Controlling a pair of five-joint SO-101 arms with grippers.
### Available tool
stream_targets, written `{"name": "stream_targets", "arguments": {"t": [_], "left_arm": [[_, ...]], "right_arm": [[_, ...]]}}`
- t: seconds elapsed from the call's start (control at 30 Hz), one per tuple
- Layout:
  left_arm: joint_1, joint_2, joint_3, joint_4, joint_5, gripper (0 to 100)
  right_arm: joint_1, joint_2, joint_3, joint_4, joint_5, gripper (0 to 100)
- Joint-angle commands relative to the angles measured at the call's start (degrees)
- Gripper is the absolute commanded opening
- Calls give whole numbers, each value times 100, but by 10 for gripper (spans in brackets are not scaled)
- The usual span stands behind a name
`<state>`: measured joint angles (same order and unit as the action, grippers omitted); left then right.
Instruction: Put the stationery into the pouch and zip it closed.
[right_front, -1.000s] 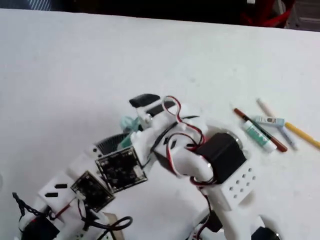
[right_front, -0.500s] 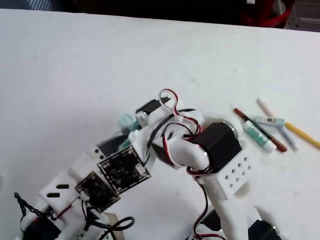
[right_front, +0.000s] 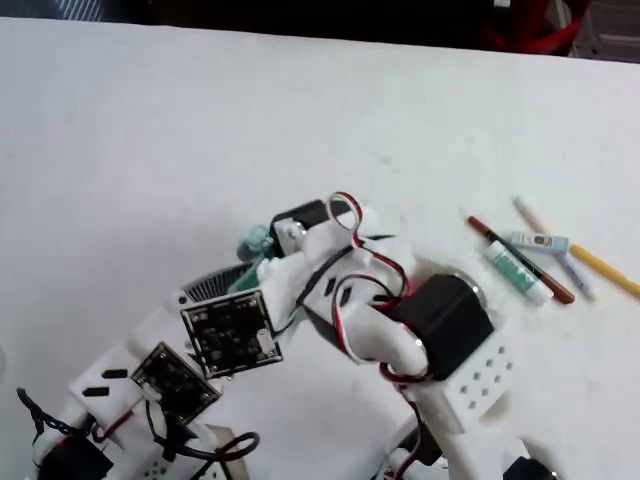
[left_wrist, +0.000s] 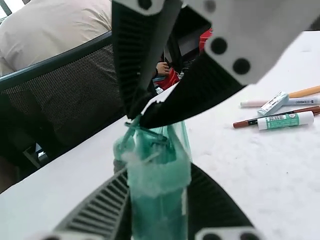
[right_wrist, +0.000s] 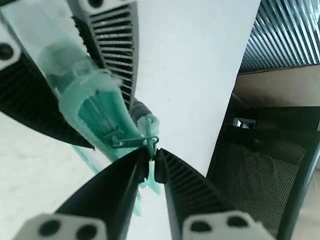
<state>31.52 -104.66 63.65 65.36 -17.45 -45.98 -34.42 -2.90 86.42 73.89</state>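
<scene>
Evidently little is done: the pouch (left_wrist: 156, 150) is clamped in the left tool (left_wrist: 159, 172), its zip pull (right_wrist: 134, 142) pinched by the right tool (right_wrist: 151, 153); the stationery (right_front: 520, 268) is seen unpacked on the desk (right_front: 150, 130), well apart from both.

The zip pull (right_wrist: 134, 141) of a green see-through pouch (right_wrist: 75, 85) is pinched between the closed fingertips of the right hand (right_wrist: 151, 155). The pouch is clamped further along by the left hand (right_wrist: 105, 117), one finger on either side. A white surface (right_wrist: 190, 60) is seen behind them, and a black mesh chair (right_wrist: 255, 175) beyond its edge.
</scene>
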Motion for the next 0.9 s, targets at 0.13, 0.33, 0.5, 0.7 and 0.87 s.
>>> {"name": "stream_targets", "arguments": {"t": [0.13,0.33,0.5,0.7,0.87], "left_arm": [[22,-13,-123,-62,369,116],[13,-13,-123,-44,475,169],[-207,-13,-132,-53,475,169],[-488,-13,-132,-185,440,168],[-470,-13,-123,-185,440,168]], "right_arm": [[-4,-646,-141,-303,-1002,19],[13,-1147,70,-295,-1363,19],[382,-1534,818,-514,-1442,19],[1270,-2237,2444,-1675,-1451,19],[1648,-3029,3974,-2897,-1767,19]]}}
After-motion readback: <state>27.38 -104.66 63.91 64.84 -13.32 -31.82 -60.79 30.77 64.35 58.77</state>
